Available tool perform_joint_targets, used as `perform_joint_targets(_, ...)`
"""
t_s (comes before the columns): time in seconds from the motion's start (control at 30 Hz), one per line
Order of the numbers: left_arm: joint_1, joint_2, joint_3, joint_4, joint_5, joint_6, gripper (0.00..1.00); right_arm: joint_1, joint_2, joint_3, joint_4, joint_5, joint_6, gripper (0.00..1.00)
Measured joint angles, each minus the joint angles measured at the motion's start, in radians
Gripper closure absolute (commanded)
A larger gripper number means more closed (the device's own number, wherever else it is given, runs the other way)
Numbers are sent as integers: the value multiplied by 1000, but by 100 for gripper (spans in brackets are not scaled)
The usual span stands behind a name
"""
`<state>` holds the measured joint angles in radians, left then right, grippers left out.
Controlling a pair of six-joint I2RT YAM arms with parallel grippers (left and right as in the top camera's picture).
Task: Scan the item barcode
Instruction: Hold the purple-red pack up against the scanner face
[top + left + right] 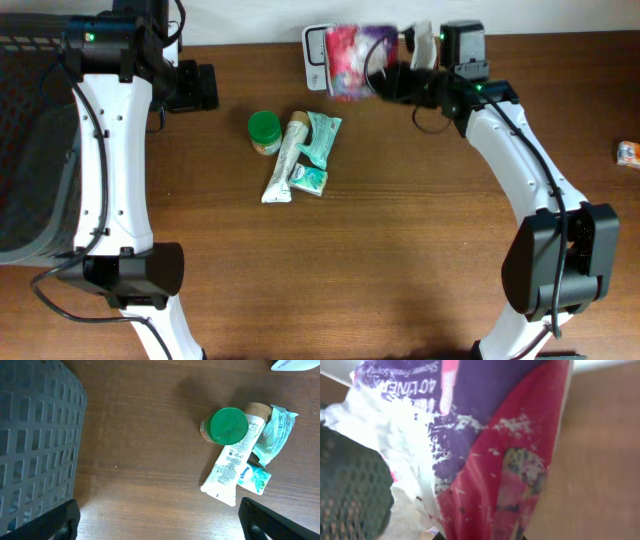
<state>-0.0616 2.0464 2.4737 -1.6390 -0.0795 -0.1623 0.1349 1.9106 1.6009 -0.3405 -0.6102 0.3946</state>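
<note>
The item is a pink and purple plastic packet (pixel 350 50) with white print, held up at the table's far edge. My right gripper (pixel 388 78) is shut on its edge. In the right wrist view the packet (pixel 495 450) fills the frame and its lower end runs down between the jaws of the right gripper (pixel 482 536). No barcode shows on the visible side. A white scanner (pixel 316 60) stands just left of the packet, partly behind it. My left gripper (pixel 195 87) hovers open at the far left, its fingers (pixel 55 522) wide apart over bare wood.
A green-lidded jar (pixel 264 130), a white tube (pixel 283 160) and two teal packets (pixel 322 138) (pixel 309 180) lie together left of centre. A grey mesh basket (pixel 30 150) stands at the left edge. A small orange and white item (pixel 628 153) lies at the right edge.
</note>
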Motion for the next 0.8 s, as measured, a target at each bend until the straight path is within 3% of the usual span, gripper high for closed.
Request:
perform_joint_targets(0.2,0,0,0,-1,0,0,1,56,91,-2,362,5,130,96)
perform_joint_targets(0.4,0,0,0,0,0,0,1,127,251,-4,603,136,245,94)
perform_joint_targets(0.63,0,0,0,0,0,0,1,210,301,-4,625,276,312,96)
perform_joint_targets(0.8,0,0,0,0,0,0,1,213,303,-3,518,311,505,96)
